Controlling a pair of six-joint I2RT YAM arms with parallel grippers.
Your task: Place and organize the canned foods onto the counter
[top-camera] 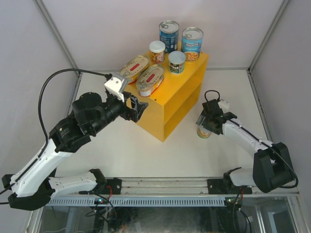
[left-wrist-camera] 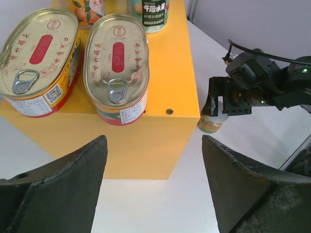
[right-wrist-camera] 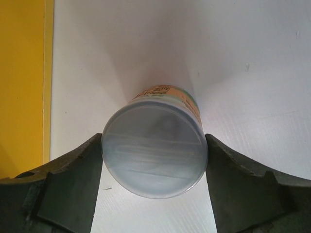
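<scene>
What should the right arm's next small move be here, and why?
Probably lift the small can with the right gripper: its fingers flank the can's sides, seemingly at contact, and the can appears to stand on the table beside the counter.

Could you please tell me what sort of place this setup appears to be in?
Probably a robotics lab test cell, not a real kitchen: a white table enclosed by plain grey walls, two arms bolted to a rail, and a yellow cabinet standing in as the counter.
</scene>
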